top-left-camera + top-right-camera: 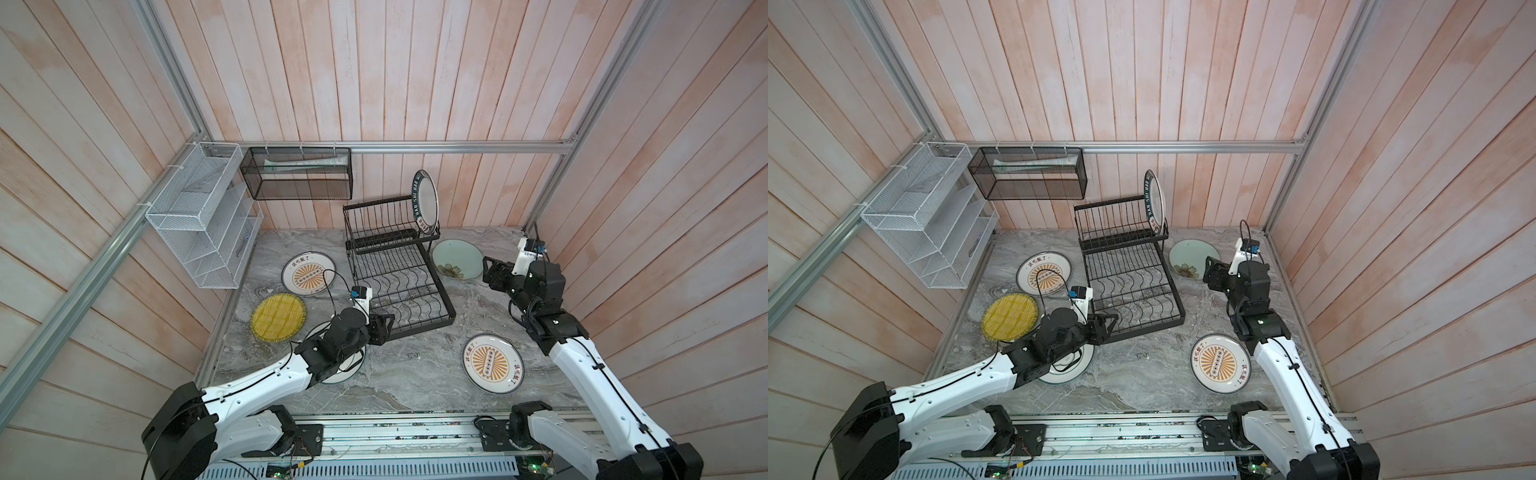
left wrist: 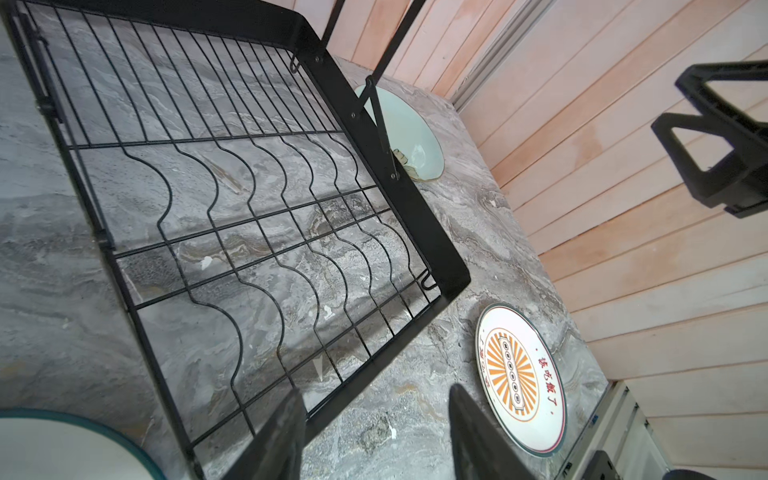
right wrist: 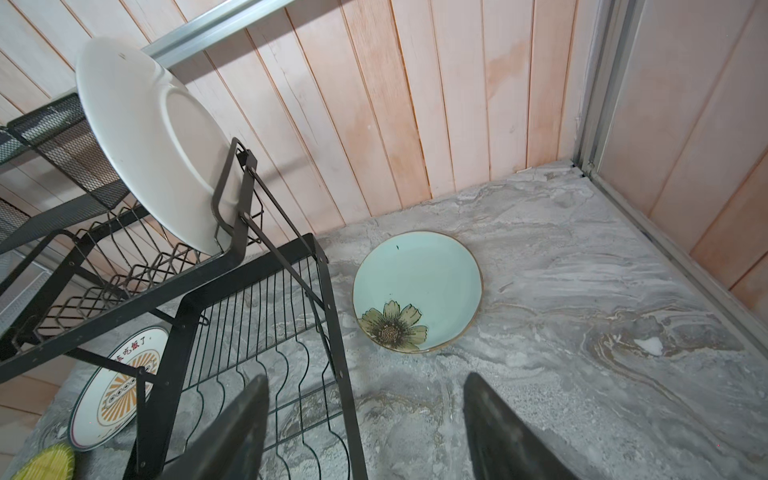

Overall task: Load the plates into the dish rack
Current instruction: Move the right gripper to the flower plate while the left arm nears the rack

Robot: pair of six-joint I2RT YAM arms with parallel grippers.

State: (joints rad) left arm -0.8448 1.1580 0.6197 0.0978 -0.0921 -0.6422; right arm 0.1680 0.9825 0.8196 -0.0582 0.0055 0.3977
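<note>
Gray tabletop (image 1: 415,374) held the dish rack (image 1: 444,291), with one lettered plate (image 1: 426,203) standing in its top basket. Left end effector (image 1: 386,328) and right end effector (image 1: 487,272) were both open and empty. Next, I think, the right one needed to grip the mint plate (image 1: 457,257), lying at the rack's 3 o'clock.

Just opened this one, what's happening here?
Two arms are loading plates into the rack. One lettered plate stands in its upper basket; the lower tray is empty. Five others lie flat on the table: mint plate, two sunburst plates, yellow plate, and a green-ringed plate partly under the left arm. Both hands are open and empty: left hand by the tray's near corner, right hand near the mint plate.
</note>
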